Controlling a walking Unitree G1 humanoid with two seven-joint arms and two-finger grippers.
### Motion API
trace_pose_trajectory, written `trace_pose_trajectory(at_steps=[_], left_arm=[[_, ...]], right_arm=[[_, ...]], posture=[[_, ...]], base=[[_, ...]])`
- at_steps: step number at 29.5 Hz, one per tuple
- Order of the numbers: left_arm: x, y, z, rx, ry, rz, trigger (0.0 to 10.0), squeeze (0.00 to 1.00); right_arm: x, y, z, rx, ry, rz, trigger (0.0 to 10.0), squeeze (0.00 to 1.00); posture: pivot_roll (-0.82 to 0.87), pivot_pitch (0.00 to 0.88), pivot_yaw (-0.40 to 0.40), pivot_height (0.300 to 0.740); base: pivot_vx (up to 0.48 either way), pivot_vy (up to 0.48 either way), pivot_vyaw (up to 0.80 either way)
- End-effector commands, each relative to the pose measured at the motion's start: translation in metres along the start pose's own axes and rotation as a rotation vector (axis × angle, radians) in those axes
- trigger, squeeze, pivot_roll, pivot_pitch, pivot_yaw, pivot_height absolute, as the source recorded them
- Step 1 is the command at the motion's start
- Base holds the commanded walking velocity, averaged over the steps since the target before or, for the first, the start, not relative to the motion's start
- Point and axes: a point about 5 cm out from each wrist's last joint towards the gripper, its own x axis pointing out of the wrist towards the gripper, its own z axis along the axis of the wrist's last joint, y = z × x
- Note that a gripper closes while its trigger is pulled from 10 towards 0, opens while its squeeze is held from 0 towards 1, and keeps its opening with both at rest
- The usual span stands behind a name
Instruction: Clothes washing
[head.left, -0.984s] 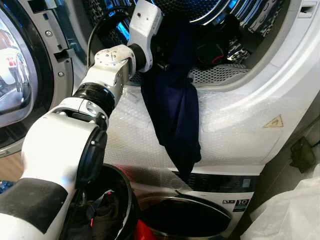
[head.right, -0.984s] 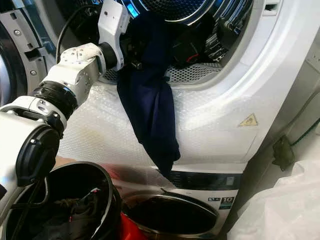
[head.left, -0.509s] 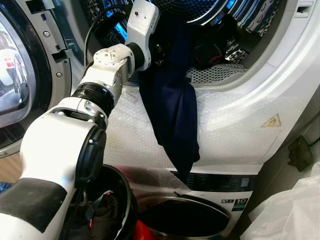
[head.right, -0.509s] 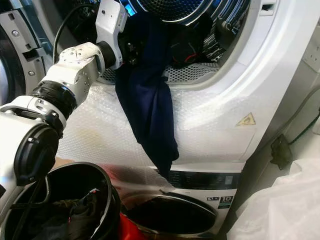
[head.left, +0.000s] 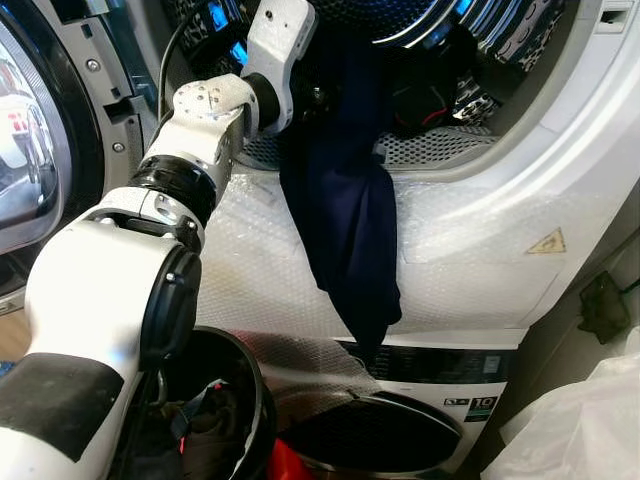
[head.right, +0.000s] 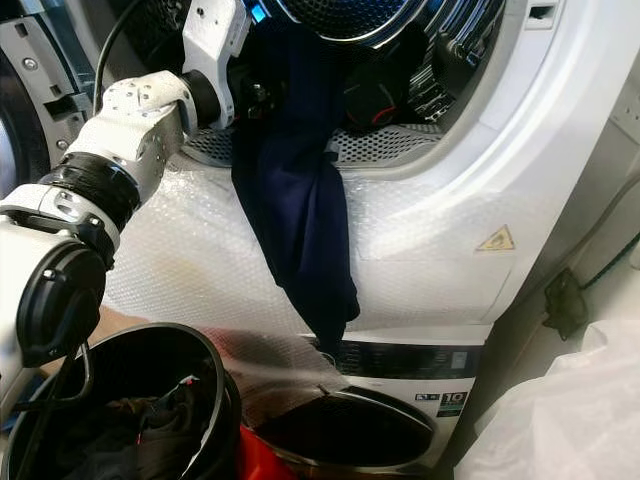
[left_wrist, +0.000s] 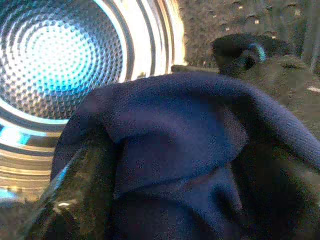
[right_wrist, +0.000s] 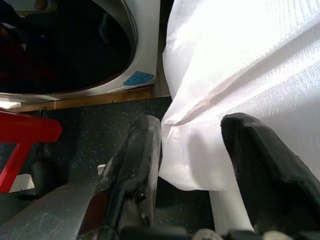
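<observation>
The left arm (head.left: 205, 110) has swung a touch further toward the door side since a second ago, its wrist now higher at the drum mouth, while the navy garment (head.left: 345, 210) hangs just as it did. The lower washer's opening now has more bubble wrap (head.left: 300, 360) sagging across its top edge.

The left claw (left_wrist: 75, 200) is buried at the garment's upper end inside the drum (head.left: 440, 30); in the left wrist view one dark finger shows on each side of the blue folds, the right one partly covered by cloth, so I cannot tell whether it is pinching or spread. Darker clothes (head.left: 440, 95) lie deeper in the drum, hard to make out.

The garment runs top to bottom, its long axis nearly vertical: upper end over the drum's lip, body draped down the wrapped white front, tip pointing down and reaching the lower washer's control panel (head.left: 440, 370).

The right claw (right_wrist: 192, 150) hangs low by a white bag (right_wrist: 235, 75), fingers spread apart, one touching the fabric.

A black basket (head.left: 215, 420) of dark laundry sits below, cut off at the bottom edge.
</observation>
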Motion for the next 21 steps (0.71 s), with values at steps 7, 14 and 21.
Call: trace_pose_trajectory(at_steps=[7,14,21], left_arm=[[-0.007,0.017,0.04,0.132,-0.115,-0.007,10.0,1.0],[-0.015,0.013,0.053,0.133,-0.227,-0.159,10.0,1.0],[-0.03,0.018,0.06,0.121,-0.291,-0.203,10.0,1.0]], right_arm=[[-0.001,0.009,-0.001,-0.005,-0.001,0.029,10.0,0.0],[-0.001,0.01,-0.002,-0.001,0.005,0.03,10.0,0.0],[0.0,0.014,0.001,-0.005,0.003,0.041,10.0,0.0]], posture=[[-0.16,0.0,0.107,0.74],[-0.15,0.0,0.109,0.74],[-0.14,0.0,0.107,0.74]], base=[[0.0,0.0,0.0],[0.0,0.0,0.0],[0.0,0.0,0.0]])
